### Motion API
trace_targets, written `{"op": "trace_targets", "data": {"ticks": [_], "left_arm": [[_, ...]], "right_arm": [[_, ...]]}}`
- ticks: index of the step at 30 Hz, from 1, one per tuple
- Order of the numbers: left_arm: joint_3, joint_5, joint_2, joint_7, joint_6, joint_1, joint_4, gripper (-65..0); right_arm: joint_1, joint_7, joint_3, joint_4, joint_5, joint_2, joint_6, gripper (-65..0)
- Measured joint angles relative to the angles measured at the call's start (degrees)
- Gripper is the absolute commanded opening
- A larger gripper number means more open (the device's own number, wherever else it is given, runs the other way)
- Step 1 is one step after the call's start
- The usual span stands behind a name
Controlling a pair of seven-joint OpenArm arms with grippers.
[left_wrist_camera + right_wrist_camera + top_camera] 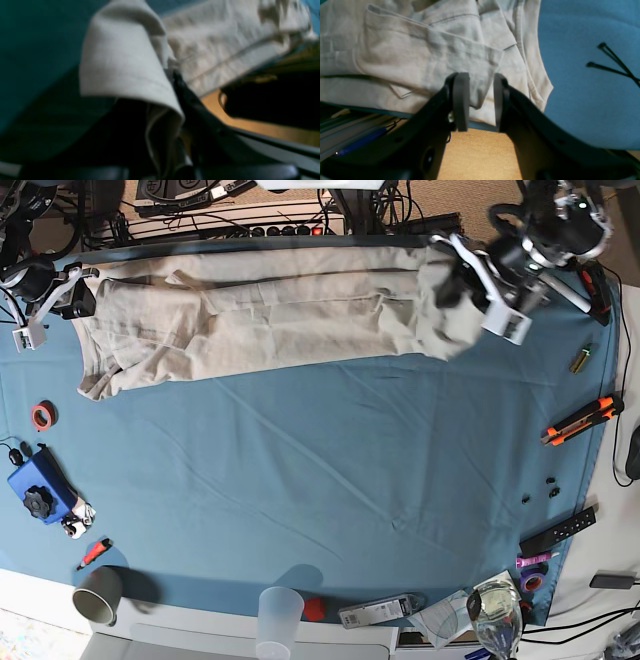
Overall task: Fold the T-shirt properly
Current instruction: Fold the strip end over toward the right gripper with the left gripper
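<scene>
While the beige T-shirt (260, 315) lies along the far edge of the desk (330, 480), the left gripper (175, 72) pinches its lifted corner, and the right gripper (481, 100) waits half open just before its other end.

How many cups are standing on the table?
2, both at the near edge: a grey-brown paper cup by the corner, and a clear plastic cup farther along. A wine glass stands apart; others may be hidden.

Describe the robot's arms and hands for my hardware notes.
Right hand: two flat dark grey pads on black angular fingers. Left hand: black, blurred. From the base view, both arms carry white brackets around black bodies, with black cables.
</scene>
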Motion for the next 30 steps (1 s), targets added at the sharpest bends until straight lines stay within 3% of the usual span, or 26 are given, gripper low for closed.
{"op": "trace_targets", "data": {"ticks": [3,6,12,16,22,26,30], "left_arm": [[8.70,0.72,1.51,-0.74,-1.03,-0.61,0.00,-65.0],[17.20,6.12,4.02,-2.73,-1.01,-0.72,-0.02,-65.0],[29.70,20.09,6.64,-8.55,2.95,-4.02,0.00,-65.0],[36.81,25.88,6.84,-12.55,5.16,-7.58,-2.84,-65.0],[42.16,28.22,7.58,-12.17,5.18,-11.19,-10.56,-65.0],[42.27,28.46,10.03,-12.00,5.27,-12.72,-14.27,-65.0],[42.25,28.50,10.29,-13.33,5.25,-13.73,-15.10,-65.0]], "right_arm": [[-0.02,0.00,0.00,0.00,0.02,-0.04,0.00,-47.9],[-0.02,0.00,0.00,0.00,-0.02,-0.02,0.00,-47.9],[-0.02,0.00,0.00,0.00,-0.04,0.00,0.00,-47.9],[-0.02,0.00,0.00,0.00,-0.02,-0.02,0.00,-47.9],[-0.02,0.00,0.00,0.00,-0.02,-0.02,0.00,-47.9],[-0.02,0.00,0.00,0.00,-0.02,-0.02,0.00,-47.9],[-0.02,0.00,0.00,0.00,-0.04,-0.02,0.00,-47.9]]}}
